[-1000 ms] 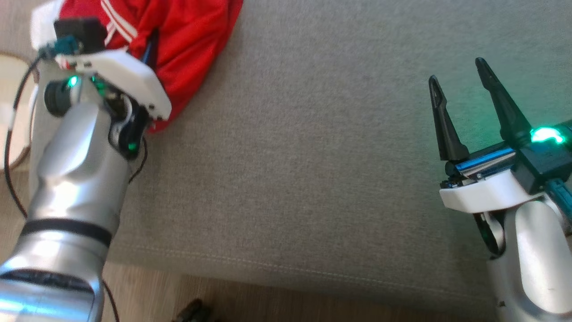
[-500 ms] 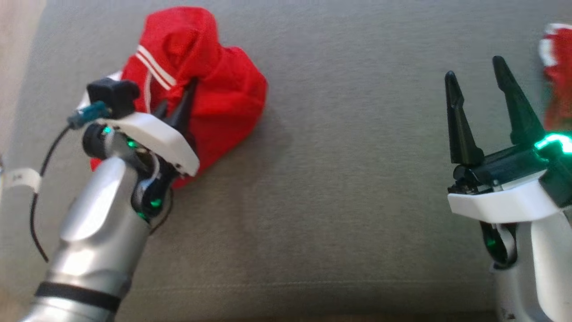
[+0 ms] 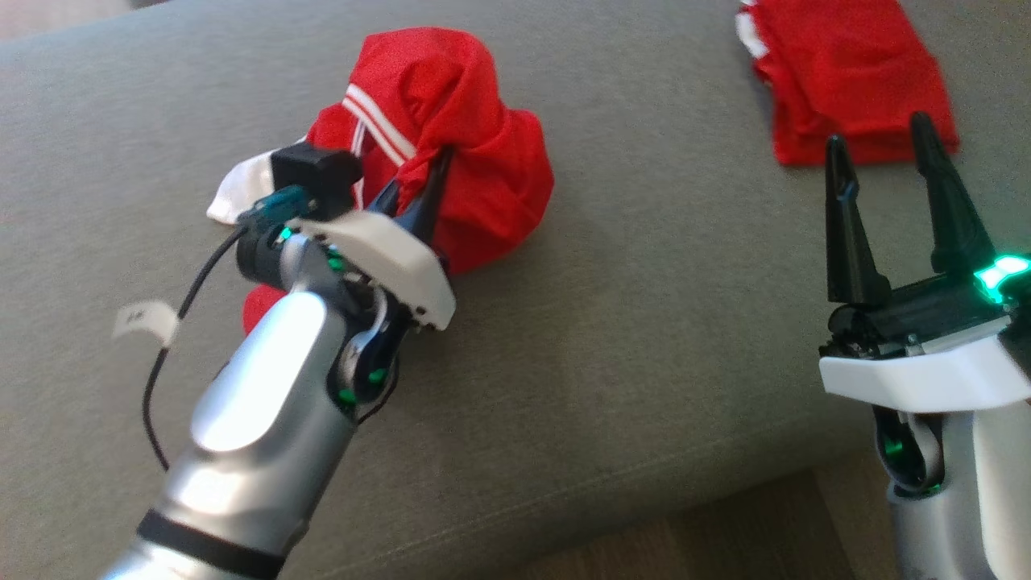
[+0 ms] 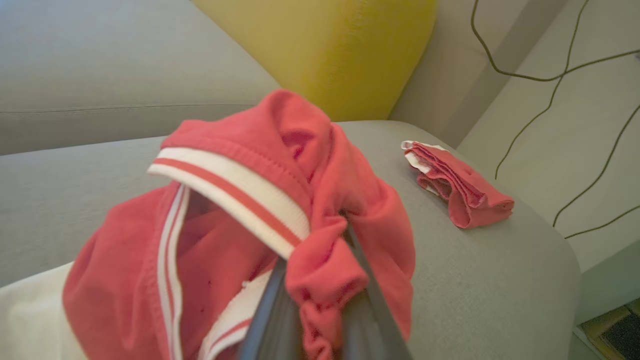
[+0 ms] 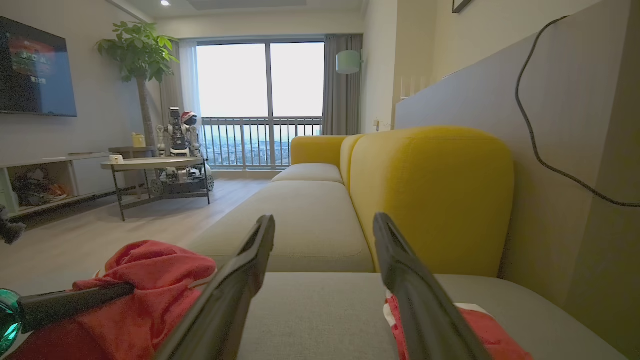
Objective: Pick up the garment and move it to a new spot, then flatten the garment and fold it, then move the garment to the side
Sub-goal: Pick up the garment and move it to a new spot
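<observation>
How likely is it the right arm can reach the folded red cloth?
Probably yes: the right gripper is open and empty, and the folded cloth lies right at its fingertips, nothing between.

garment (image 3: 483, 185): soft red knit cloth, matt, white ribbed trim. folded red piece (image 3: 854, 80): same cloth by look of it. sofa seat (image 3: 644, 362): grey woven fabric, matt, bit coarse. yellow backrest (image 5: 430, 200): fine-textured upholstery, matt. left forearm (image 3: 258, 419): silver shell, glossy, smooth. right gripper (image 3: 876, 130) fingers (image 3: 846, 234): black plastic, semi-matt. wrist cover (image 3: 918, 379): smooth white plastic. floor (image 3: 725, 532): wood-look.
</observation>
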`<state>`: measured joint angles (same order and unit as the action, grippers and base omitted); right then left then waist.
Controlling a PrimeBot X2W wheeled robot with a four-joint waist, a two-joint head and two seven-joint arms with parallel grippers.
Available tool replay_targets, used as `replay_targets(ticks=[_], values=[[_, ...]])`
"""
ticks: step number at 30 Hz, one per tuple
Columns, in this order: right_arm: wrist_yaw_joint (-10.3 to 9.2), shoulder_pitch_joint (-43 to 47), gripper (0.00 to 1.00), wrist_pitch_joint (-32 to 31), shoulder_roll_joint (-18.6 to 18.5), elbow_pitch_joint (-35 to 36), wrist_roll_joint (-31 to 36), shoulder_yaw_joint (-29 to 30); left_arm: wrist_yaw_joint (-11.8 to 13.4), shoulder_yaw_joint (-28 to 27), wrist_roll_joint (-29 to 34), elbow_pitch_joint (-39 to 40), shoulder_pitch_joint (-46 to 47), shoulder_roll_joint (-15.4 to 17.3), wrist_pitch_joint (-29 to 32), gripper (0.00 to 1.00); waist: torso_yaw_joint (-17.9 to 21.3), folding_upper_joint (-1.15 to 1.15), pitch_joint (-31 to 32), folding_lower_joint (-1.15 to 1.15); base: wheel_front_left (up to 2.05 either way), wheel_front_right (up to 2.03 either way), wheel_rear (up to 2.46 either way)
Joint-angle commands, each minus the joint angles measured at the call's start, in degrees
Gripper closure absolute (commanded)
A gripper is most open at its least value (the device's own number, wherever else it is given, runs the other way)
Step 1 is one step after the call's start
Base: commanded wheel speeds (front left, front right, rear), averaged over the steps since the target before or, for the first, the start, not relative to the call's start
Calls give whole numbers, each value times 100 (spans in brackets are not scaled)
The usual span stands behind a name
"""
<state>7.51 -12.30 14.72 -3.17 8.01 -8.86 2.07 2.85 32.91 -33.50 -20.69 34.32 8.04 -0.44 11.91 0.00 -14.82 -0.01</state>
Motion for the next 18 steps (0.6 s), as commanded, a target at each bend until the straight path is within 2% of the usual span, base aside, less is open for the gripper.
replay_targets(ticks=[1,6,7,8,13,18], values=[[-2,-152,0,28,29,225,-57,-120,57,-160,62,157,389,51,14,100,311,0,-204,1,0,0,0],[-2,-197,0,28,29,203,-173,-190,82,228,566,-367,681,-12,-201,100,516,0,-401,1,0,0,0],[-2,-205,0,28,29,190,-182,-205,65,290,622,-503,702,-32,-254,58,533,0,-421,1,0,0,0],[-2,-208,0,28,29,177,-191,-215,41,344,655,-612,711,-63,-311,0,539,0,-430,1,0,0,0],[-2,-143,0,28,29,91,-162,-229,-33,446,665,-751,663,-230,-797,0,368,0,-341,1,0,0,0],[-2,-28,0,28,29,-52,-108,-322,120,438,752,-523,405,-226,-1213,0,20,0,-63,1,0,0,0]])
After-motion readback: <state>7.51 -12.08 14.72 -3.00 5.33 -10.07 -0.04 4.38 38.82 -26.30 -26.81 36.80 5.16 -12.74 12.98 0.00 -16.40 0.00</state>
